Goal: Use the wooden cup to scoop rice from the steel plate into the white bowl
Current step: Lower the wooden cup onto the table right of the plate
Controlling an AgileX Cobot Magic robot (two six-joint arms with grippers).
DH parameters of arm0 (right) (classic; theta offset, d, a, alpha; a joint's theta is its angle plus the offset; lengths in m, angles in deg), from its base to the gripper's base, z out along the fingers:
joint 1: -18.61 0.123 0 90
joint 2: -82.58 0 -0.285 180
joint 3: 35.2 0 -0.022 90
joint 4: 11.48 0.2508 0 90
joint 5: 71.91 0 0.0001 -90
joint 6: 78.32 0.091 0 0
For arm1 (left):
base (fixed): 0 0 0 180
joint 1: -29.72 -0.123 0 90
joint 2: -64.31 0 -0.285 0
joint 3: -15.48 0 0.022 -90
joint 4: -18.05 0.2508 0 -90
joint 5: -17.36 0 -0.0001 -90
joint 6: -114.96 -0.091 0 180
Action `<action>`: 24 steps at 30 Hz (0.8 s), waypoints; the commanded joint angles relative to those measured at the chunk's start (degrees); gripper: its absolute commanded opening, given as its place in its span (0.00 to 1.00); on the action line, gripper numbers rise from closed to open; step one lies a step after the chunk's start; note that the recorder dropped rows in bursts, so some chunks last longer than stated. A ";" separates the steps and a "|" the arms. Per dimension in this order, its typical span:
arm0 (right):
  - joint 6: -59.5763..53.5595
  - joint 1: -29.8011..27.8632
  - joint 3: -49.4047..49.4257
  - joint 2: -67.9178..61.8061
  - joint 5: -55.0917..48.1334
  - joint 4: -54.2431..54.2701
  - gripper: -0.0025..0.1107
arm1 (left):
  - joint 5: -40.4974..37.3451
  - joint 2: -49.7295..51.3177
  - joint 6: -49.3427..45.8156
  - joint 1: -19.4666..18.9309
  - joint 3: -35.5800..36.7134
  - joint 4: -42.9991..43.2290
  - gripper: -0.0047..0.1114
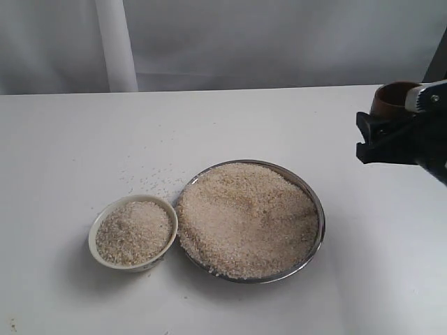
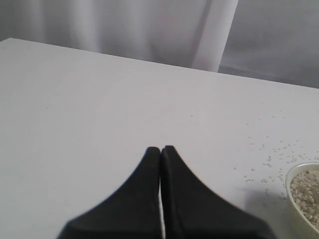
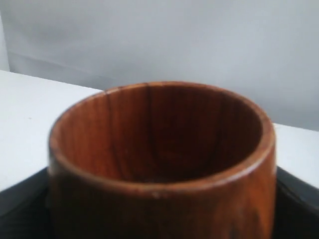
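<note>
The steel plate [image 1: 320, 222] sits mid-table, heaped with rice [image 1: 248, 220]. Touching its left side is the white bowl [image 1: 92, 241], filled with rice nearly to the rim; its edge also shows in the left wrist view [image 2: 290, 186]. At the right edge, above the table, my right gripper [image 1: 364, 137] is shut on the wooden cup [image 1: 391, 98]. In the right wrist view the cup [image 3: 164, 164] stands upright between the black fingers [image 3: 20, 199]; no rice shows on its inner wall, and its bottom is hidden. My left gripper [image 2: 160, 149] is shut on nothing, over bare table left of the bowl.
Loose grains [image 1: 157, 174] lie scattered on the white table behind the bowl, and appear as scattered grains [image 2: 279, 152] in the left wrist view. A white curtain and a pale post [image 1: 115, 45] stand behind the table's far edge.
</note>
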 commanded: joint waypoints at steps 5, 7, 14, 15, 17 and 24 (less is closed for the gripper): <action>0.28 -0.53 0.23 -15.57 15.76 9.36 0.02 | 0.36 -0.13 0.11 0.00 -0.20 -0.30 0.04; 0.28 -0.53 0.23 -17.72 15.76 9.25 0.02 | 0.36 -0.13 0.11 0.00 -0.20 -0.30 0.04; -0.26 -0.53 0.23 -19.18 15.32 9.25 0.02 | 0.36 -0.13 0.11 0.00 -0.20 -0.30 0.04; -0.37 -0.53 0.23 -19.18 15.32 9.25 0.02 | 0.36 -0.13 0.11 0.00 -0.20 -0.30 0.04; -0.36 -0.53 0.23 -19.18 14.92 9.25 0.02 | 0.36 -0.13 0.11 0.00 -0.20 -0.30 0.04; -0.87 -0.53 0.23 -19.83 12.96 9.25 0.02 | 0.36 -0.13 0.11 0.00 -0.20 -0.30 0.04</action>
